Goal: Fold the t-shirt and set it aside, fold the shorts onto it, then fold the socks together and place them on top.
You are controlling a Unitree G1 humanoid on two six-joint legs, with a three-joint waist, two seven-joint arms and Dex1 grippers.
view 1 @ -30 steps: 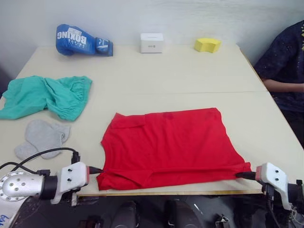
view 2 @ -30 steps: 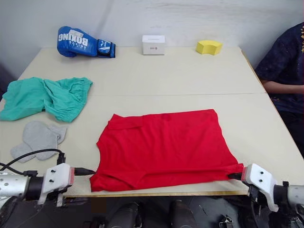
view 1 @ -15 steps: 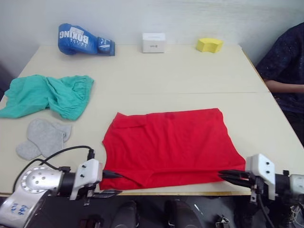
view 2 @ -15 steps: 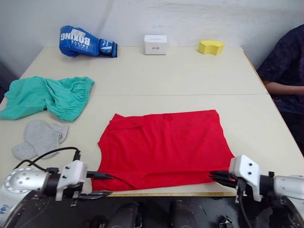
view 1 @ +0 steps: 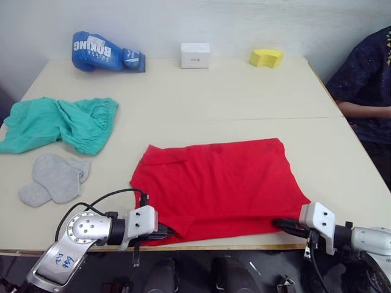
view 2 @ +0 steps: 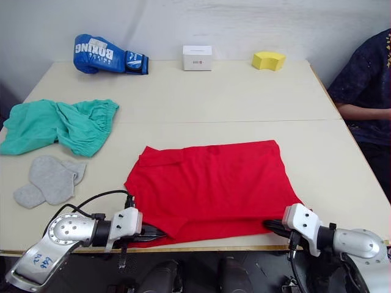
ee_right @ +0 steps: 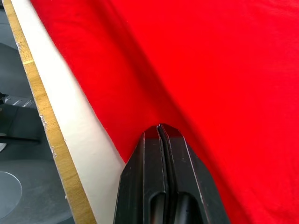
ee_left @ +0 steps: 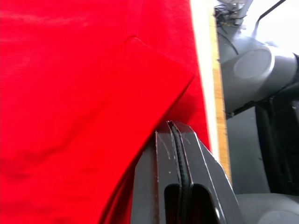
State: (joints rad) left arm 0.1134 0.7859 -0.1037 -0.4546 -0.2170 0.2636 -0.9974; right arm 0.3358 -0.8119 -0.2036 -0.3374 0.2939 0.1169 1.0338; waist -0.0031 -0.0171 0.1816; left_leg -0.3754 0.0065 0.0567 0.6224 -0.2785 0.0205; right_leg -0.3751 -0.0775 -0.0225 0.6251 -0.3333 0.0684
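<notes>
at the worktop's near edge: left pincer and right pincer each clamped on the hem of the t-shirt, which lies flat.

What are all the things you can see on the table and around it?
t-shirt: one, bright red, spread at the near edge of the table
shorts: one, teal-green, crumpled at the robot's left
socks: a pair, light grey, nearer than the shorts
boxing glove: one, blue, far left corner
box: one, white, far edge
sponge block: one, yellow, far edge beside the box
table: one, cream
person: one, dark blue top, seated at the robot's right
left gripper: black, shut on the t-shirt's near hem
right gripper: black, shut on the t-shirt's near hem
</notes>
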